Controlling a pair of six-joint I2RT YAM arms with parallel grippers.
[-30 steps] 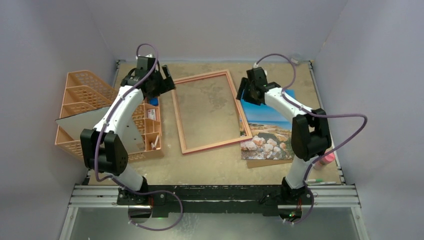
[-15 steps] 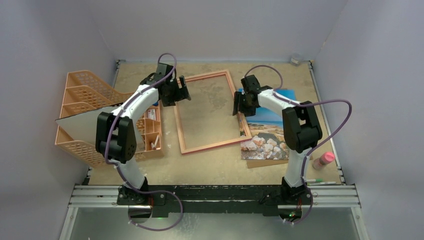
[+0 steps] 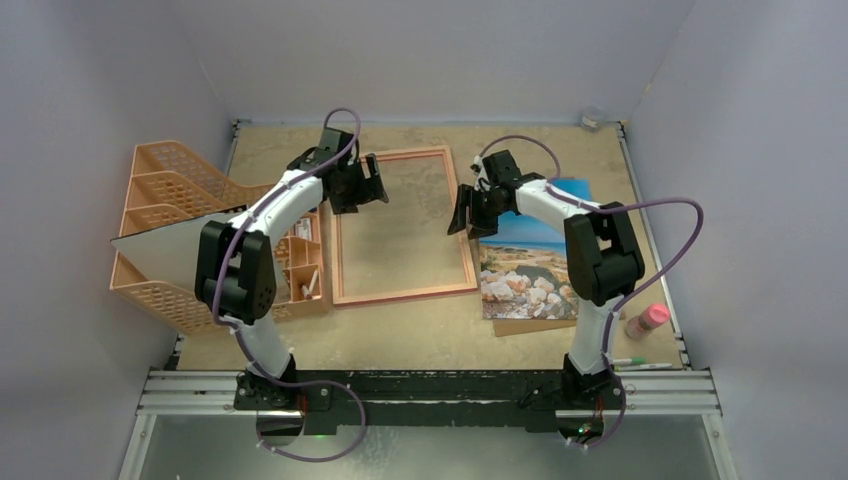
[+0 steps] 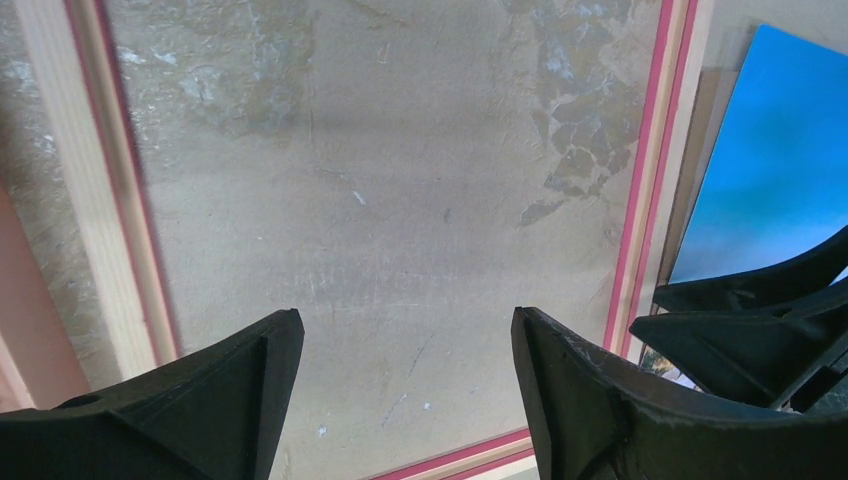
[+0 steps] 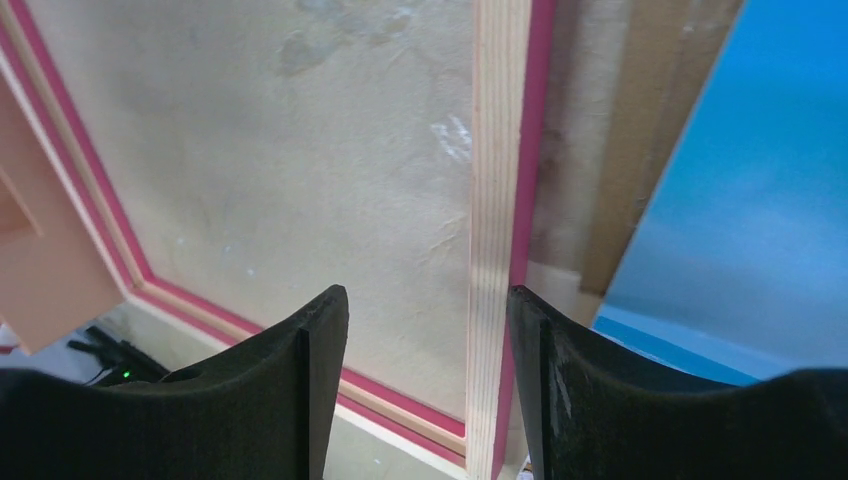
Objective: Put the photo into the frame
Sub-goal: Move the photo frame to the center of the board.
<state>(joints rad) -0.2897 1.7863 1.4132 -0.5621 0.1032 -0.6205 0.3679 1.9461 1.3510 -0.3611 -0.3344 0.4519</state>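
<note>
The frame (image 3: pixel 405 292) lies flat in the middle of the table (image 3: pixel 400 345), pale wood side up, with its left rail just beside the orange organiser (image 3: pixel 165 170). The photo (image 3: pixel 530 270) rests picture side up to the right of it on a brown board (image 3: pixel 525 326), its left edge close to the frame's right rail. The left gripper (image 3: pixel 370 192) hangs over the frame's far left part, fingers apart with only bare table showing between them. The right gripper (image 3: pixel 460 222) hangs over the right rail, fingers also apart, the rail running beneath the gap close to one finger; it does not look clamped. The main risk, as I judge it, is a push or pinch on that rail sliding the light frame sideways, either against the organiser or over the photo's edge, which could crease the paper. The photo is thin and flat, so lifting it may also drag the board along.
</note>
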